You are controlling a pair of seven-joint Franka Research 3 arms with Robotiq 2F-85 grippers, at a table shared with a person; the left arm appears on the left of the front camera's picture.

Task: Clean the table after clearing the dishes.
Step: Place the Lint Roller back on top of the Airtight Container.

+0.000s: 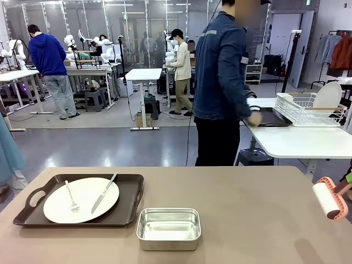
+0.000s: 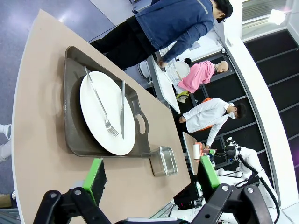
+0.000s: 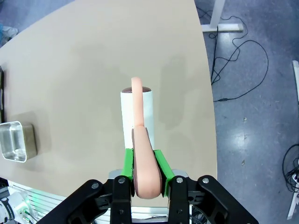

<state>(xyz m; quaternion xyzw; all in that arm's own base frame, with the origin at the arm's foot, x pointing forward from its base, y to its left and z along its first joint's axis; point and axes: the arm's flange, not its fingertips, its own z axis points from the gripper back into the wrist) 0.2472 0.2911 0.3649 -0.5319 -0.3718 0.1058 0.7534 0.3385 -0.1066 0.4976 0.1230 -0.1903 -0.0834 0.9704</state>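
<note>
Table: 1 large table, plain matte tan-brown top, rounded corners; it spans the whole foreground of the front view.
Dishes on it: 1 round white plate on 1 dark brown handled tray, on the table's left half.
Cutlery: 1 silver fork + 1 silver knife, both lying on the plate, side by side, not crossing.
Steel pan: 1 small rect. steel pan, just beside the tray's near right corner, on the robot's side.
Roller: 1 lint roller w/ white roll and salmon-pink frame, held above the table's right part.
R gripper: clenched on the roller's pink handle, a green pad on each side.
L gripper: released, jaws wide, nothing between them, hanging above the table near the tray.
Person: 1 person in a dark blue jacket at the far side, turned toward a white table; one hand is at a second tray lying there.
Rack: 1 white wire dish rack on the white table, w/ a second plate standing on edge in it.
Count: plates 2, trays 2, fork 1, knife 1, pan 1, roller 1.
</note>
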